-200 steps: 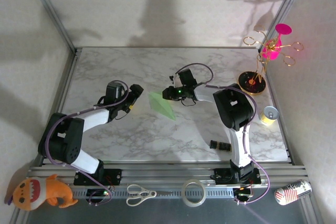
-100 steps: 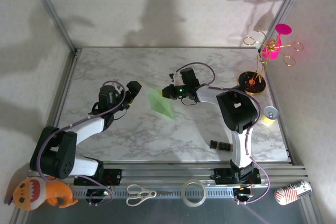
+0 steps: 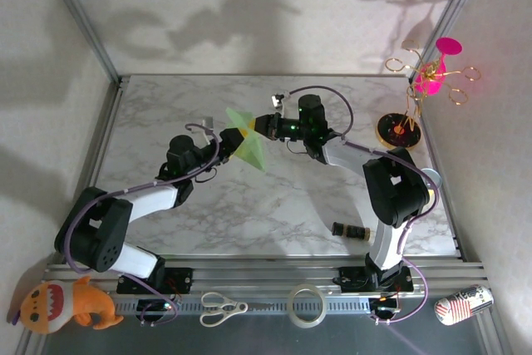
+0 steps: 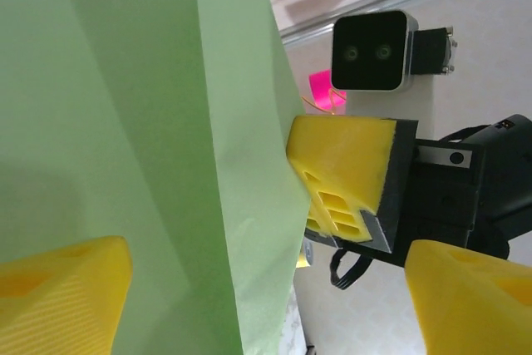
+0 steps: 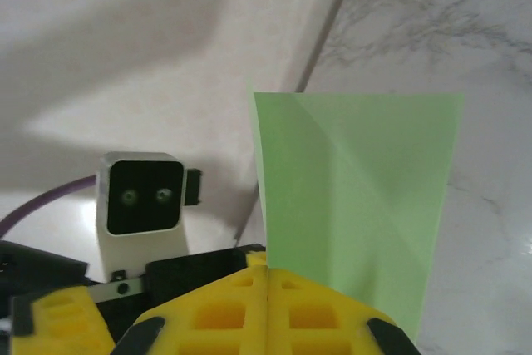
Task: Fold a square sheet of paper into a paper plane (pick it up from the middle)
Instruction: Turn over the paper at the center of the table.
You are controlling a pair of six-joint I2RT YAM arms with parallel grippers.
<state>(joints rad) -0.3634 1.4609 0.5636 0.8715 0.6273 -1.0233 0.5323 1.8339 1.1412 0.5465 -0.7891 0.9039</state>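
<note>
Tabletop of white marble pattern (image 3: pixel 274 205) carries two arms bolted at its near edge, the left arm (image 3: pixel 141 201) and the right arm (image 3: pixel 391 189) both reaching toward the middle of the far half. Between them the light green paper plane (image 3: pixel 247 140), creased and tapering to a point, is held up off the surface. The right gripper (image 3: pixel 263 125) has its yellow fingers (image 5: pixel 266 309) pressed together on one edge of the paper, which rises straight out from them in the right wrist view. The left gripper (image 3: pixel 221 140) is spread wide, its fingertips (image 4: pixel 58 288) well apart with the green sheet hanging between them, clamped by neither. Along the front rail lie an orange plush toy (image 3: pixel 71 305), scissors (image 3: pixel 222 308), a tape roll (image 3: pixel 307 305) and a can (image 3: pixel 464 303).
</note>
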